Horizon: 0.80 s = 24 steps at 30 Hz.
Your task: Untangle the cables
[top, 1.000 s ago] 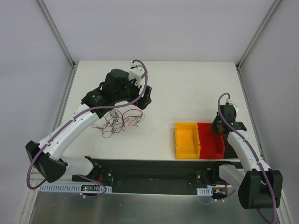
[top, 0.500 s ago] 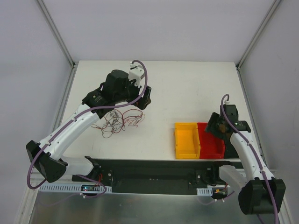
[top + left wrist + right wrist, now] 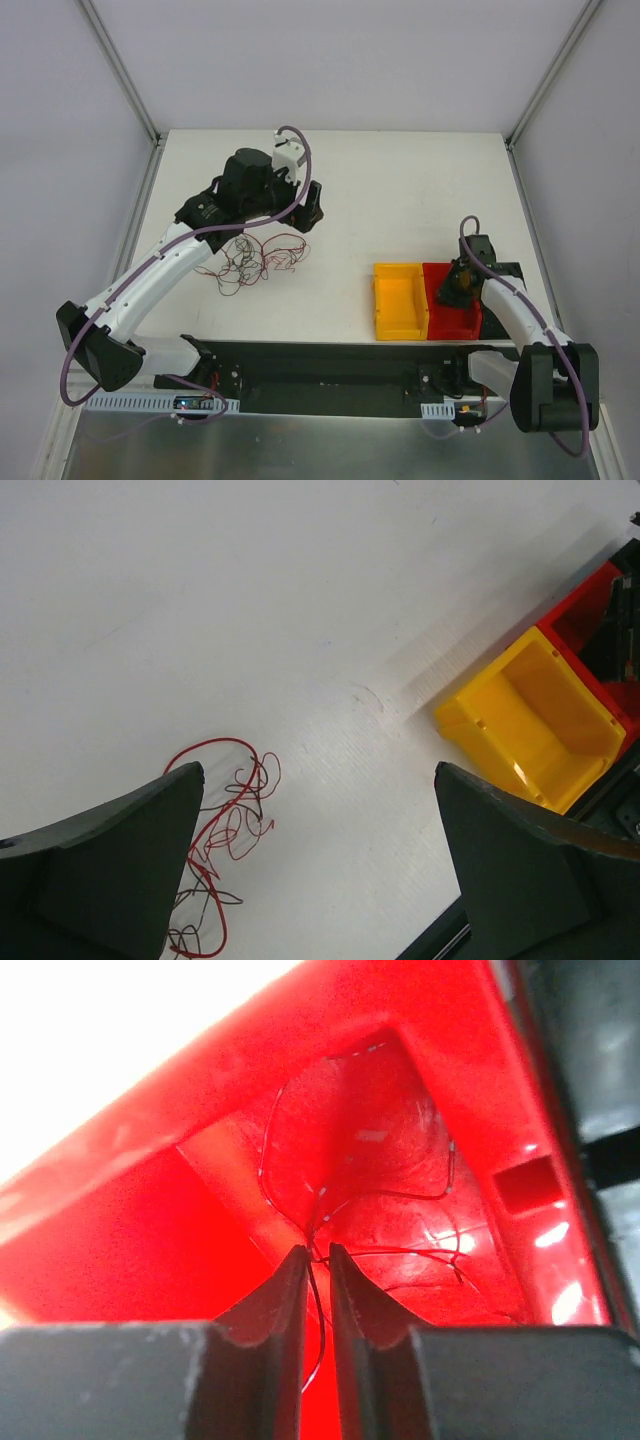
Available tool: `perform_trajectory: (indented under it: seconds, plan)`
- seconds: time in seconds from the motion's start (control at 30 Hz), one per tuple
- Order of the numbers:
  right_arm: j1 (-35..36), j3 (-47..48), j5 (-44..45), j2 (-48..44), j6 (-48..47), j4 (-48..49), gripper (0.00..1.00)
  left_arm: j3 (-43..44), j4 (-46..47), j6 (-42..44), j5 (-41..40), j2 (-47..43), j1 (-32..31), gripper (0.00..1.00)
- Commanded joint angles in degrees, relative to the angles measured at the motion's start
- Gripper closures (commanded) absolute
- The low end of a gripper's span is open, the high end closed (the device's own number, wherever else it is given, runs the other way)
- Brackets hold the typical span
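Note:
The cables (image 3: 258, 258) lie in a loose scribbly tangle of red and dark wires on the white table, just below my left gripper (image 3: 308, 205). In the left wrist view that gripper (image 3: 318, 770) stands wide open above bare table, with the tangle (image 3: 225, 825) beside its left finger. My right gripper (image 3: 455, 285) is down inside the red bin (image 3: 450, 322). Its jaws (image 3: 316, 1250) stand almost together with one thin dark cable (image 3: 322, 1305) running through the narrow gap. More thin wire loops (image 3: 400, 1195) lie on the red bin floor (image 3: 150, 1190).
A yellow bin (image 3: 400, 300) stands against the red bin's left side and shows in the left wrist view (image 3: 530, 720). A black rail (image 3: 320, 375) runs along the table's near edge between the arm bases. Metal frame posts (image 3: 140, 110) flank the table.
My right gripper has dropped from above the red bin into it, staying nearly closed on the way. The left arm and the tangle have barely moved.

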Motion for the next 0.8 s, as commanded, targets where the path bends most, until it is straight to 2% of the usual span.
perform_trajectory:
  seconds: [0.0, 0.07, 0.2, 0.37, 0.47, 0.6, 0.7, 0.77]
  plan:
    - [-0.25, 2.34, 4.21, -3.73, -0.81, 0.40, 0.76, -1.25, 3.86, -4.94, 3.23, -1.54, 3.08, 0.01]
    - [-0.17, 3.93, 5.44, -5.84, -3.00, -3.37, 0.66, -1.43, 4.30, -6.18, 3.41, -1.71, 4.22, 0.01]
    - [-0.25, 7.18, 7.12, -13.74, -5.47, -9.36, 0.31, -2.49, 4.91, -6.71, -0.18, -2.85, 5.02, 0.01]
    - [1.84, 13.06, 8.26, -21.13, -4.59, -11.74, 0.20, -3.19, 5.44, -9.69, -1.07, -3.38, 6.51, 0.01]
    - [6.06, 17.37, 11.33, -19.92, -6.79, -11.13, 0.17, -4.42, 6.76, -10.93, -2.12, -4.52, 8.18, 0.01]
    - [14.13, 21.50, 8.27, -12.64, -8.82, -6.22, 0.21, -6.35, 8.07, -11.37, -6.43, -6.71, 8.98, 0.01]
    - [20.64, 22.57, 0.30, -5.26, -4.88, 4.13, 0.28, -9.16, 10.88, -10.93, -12.22, -9.44, 9.06, 0.01]
    - [26.18, 22.74, -2.80, 0.54, -0.66, 14.92, 0.35, -10.30, 12.03, -10.06, -14.51, -10.76, 9.06, 0.01]
